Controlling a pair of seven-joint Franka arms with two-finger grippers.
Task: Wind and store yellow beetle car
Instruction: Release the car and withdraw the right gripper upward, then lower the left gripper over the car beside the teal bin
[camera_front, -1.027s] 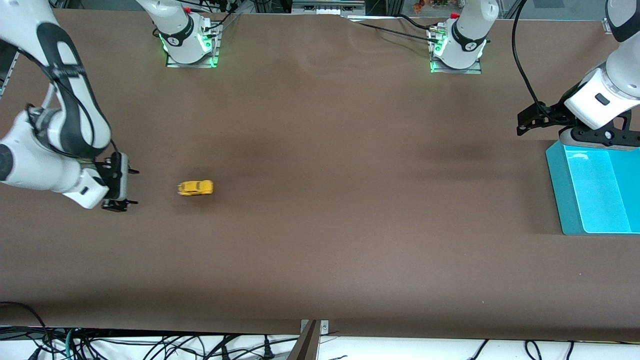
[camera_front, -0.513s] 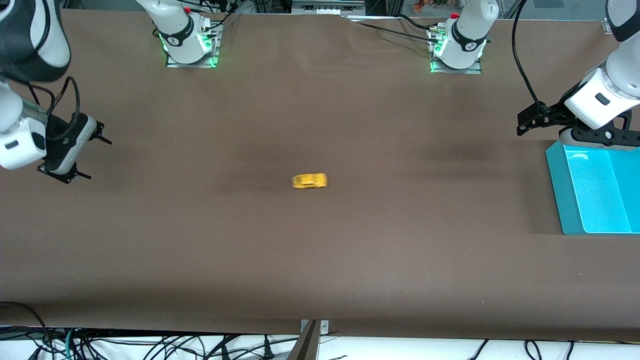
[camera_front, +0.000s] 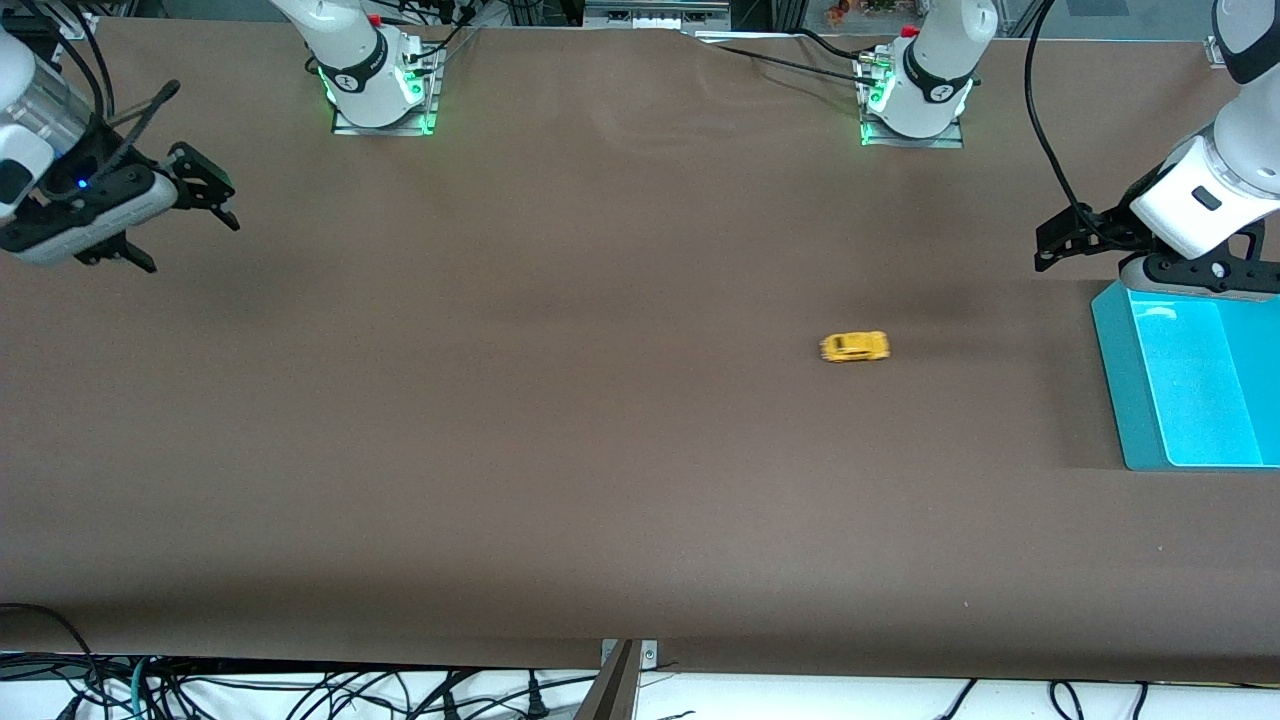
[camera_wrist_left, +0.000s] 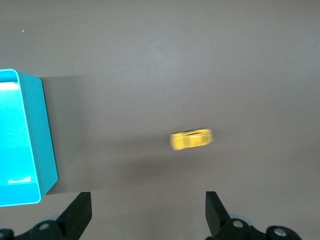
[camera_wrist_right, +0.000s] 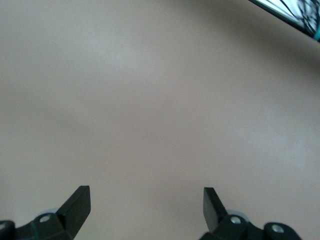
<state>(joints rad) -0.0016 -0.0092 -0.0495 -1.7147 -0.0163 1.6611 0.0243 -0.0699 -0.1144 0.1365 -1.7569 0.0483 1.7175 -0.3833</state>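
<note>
I see the yellow beetle car (camera_front: 855, 346) loose on the table (camera_front: 600, 480) right of centre, near the teal bin (camera_front: 1115, 380) but unstored, both the left gripper (camera_front: 1050, 240) and right gripper (camera_front: 190, 205) released, empty.

A turquoise bin (camera_front: 1115, 380) stands on the brown table (camera_front: 600, 480), at the left arm's end; cables (camera_front: 300, 690) hang below the table's edge.

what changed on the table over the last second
The yellow beetle car ran across the table from the right arm's end toward the turquoise bin. The right gripper, open, pulled up and away from the table. The left gripper, open, stayed over the bin's edge; the bin did not move.
</note>
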